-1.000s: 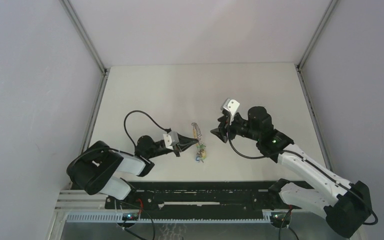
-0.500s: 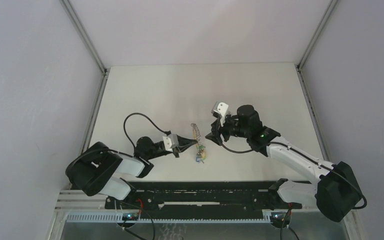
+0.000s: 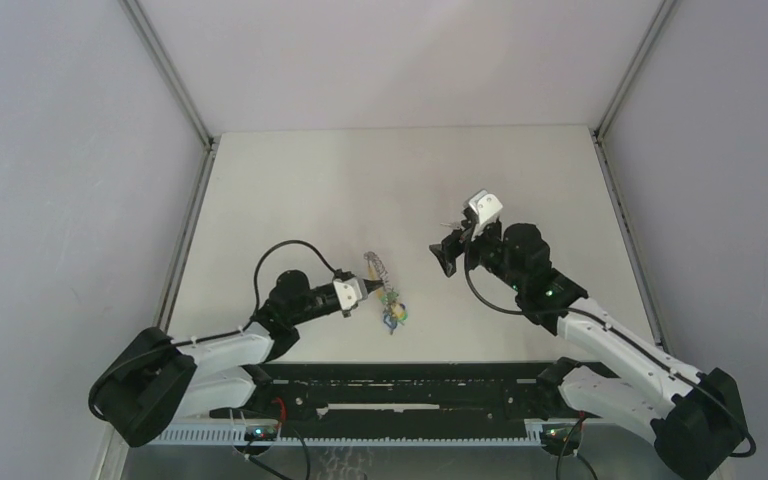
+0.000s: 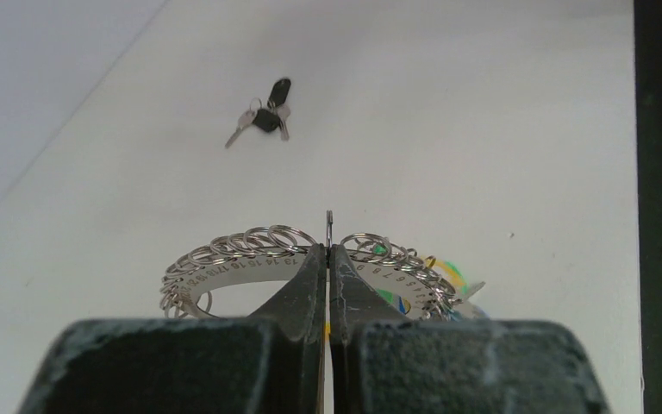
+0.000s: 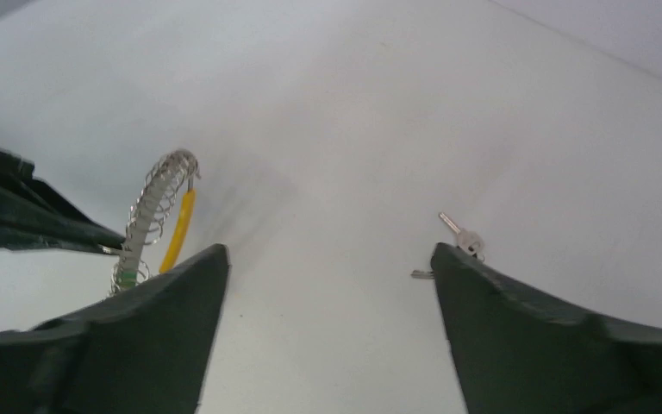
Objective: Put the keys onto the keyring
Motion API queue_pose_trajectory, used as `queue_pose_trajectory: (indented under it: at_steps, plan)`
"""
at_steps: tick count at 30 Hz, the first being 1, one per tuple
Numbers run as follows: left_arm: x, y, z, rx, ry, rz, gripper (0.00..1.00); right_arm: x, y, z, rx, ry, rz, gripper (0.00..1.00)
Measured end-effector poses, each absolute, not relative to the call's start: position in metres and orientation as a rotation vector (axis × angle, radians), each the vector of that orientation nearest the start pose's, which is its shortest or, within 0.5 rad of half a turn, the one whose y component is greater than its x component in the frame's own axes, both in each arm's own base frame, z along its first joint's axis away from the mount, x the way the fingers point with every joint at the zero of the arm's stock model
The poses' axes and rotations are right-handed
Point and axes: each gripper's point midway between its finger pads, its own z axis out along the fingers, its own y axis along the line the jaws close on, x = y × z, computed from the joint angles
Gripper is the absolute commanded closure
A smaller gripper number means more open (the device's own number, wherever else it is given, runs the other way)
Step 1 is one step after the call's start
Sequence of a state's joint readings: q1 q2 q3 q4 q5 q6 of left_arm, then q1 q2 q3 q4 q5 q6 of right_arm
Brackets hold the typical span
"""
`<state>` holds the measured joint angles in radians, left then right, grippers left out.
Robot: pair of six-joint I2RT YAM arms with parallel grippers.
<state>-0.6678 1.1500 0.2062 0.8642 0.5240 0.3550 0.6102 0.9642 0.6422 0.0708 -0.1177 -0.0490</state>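
Though digits on the thin silvery metal keyring [image 4: 224, 274] blur, the left tool [image 4: 327, 254] clamps it; the right tool [image 5: 326, 259] stands wide, touching nothing.

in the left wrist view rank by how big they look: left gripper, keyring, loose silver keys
Largest: left gripper, closest to the camera.
Then the keyring it is shut on.
Smallest: silver keys, lying farther off, so nearness inflates the gaps.

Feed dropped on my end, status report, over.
Left jaws shut on keyring. Right jaws open, empty. Silver-headed keys loose on table. Nothing in the way.
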Motion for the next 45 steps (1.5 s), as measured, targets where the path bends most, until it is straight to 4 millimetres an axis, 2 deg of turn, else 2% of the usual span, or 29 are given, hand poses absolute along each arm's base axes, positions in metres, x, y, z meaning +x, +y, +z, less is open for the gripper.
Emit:
queue_pose_trajectory:
  at_steps: [1, 8, 10, 12, 16, 21, 25, 27, 31, 36, 45]
  plan:
    - [0.216, -0.264, 0.131, 1.162, 1.237, -0.653, 1.00, 0.279, 0.212, 0.209, -0.639, 1.726, 0.491, 0.01]
    - [0.214, -0.255, 0.105, 1.221, 1.334, -0.589, 1.00, 0.293, 0.181, 0.217, -0.387, 1.768, 0.453, 0.00]
    - [0.215, -0.254, 0.101, 1.224, 1.359, -0.583, 1.00, 0.298, 0.173, 0.209, -0.330, 1.807, 0.441, 0.01]
    - [0.220, -0.254, 0.103, 1.222, 1.387, -0.569, 1.00, 0.302, 0.166, 0.197, -0.281, 1.860, 0.433, 0.11]
    - [0.232, -0.259, 0.112, 1.211, 1.411, -0.547, 1.00, 0.313, 0.148, 0.164, -0.187, 2.012, 0.403, 0.17]
    - [0.232, -0.258, 0.106, 1.219, 1.443, -0.553, 1.00, 0.336, 0.135, 0.139, -0.070, 2.174, 0.369, 0.27]
    - [0.231, -0.258, 0.098, 1.225, 1.479, -0.563, 1.00, 0.358, 0.133, 0.123, 0.044, 2.254, 0.330, 0.42]
    - [0.232, -0.259, 0.097, 1.225, 1.486, -0.564, 1.00, 0.367, 0.132, 0.108, 0.121, 2.302, 0.290, 0.46]
    - [0.233, -0.259, 0.096, 1.220, 1.494, -0.566, 1.00, 0.376, 0.133, 0.079, 0.243, 2.368, 0.216, 0.51]
    - [0.233, -0.259, 0.096, 1.220, 1.496, -0.566, 1.00, 0.376, 0.139, 0.054, 0.336, 2.402, 0.152, 0.56]
    - [0.232, -0.259, 0.093, 1.223, 1.504, -0.567, 1.00, 0.391, 0.141, 0.031, 0.468, 2.387, 0.106, 0.63]
